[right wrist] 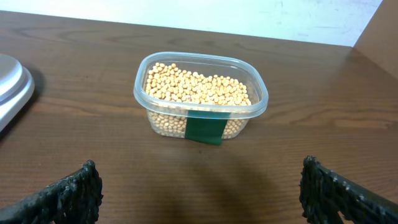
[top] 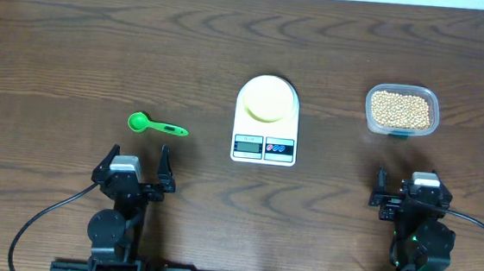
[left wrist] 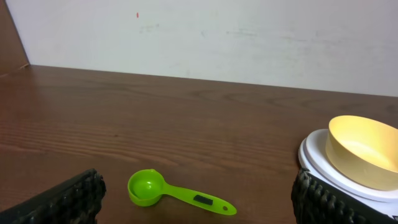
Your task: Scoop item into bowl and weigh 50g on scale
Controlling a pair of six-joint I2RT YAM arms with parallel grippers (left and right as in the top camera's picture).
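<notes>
The pale yellow bowl (top: pixel 267 99) sits empty on the white scale (top: pixel 264 144) at the table's middle; both also show in the left wrist view, the bowl (left wrist: pixel 364 149) on the scale (left wrist: pixel 317 155). The tan beans (top: pixel 400 109) fill a clear plastic tub (top: pixel 401 129) at the right, also seen as beans (right wrist: pixel 196 86) in the right wrist view. A green scoop (top: pixel 156 126) lies left of the scale, and in the left wrist view (left wrist: pixel 177 193). My left gripper (top: pixel 133 163) is open and empty just short of the scoop. My right gripper (top: pixel 409 188) is open and empty, short of the tub.
The tub (right wrist: pixel 202 124) carries a dark green label on its near side. A white wall runs along the table's far edge. The scale's edge (right wrist: pixel 12 84) shows at the left of the right wrist view.
</notes>
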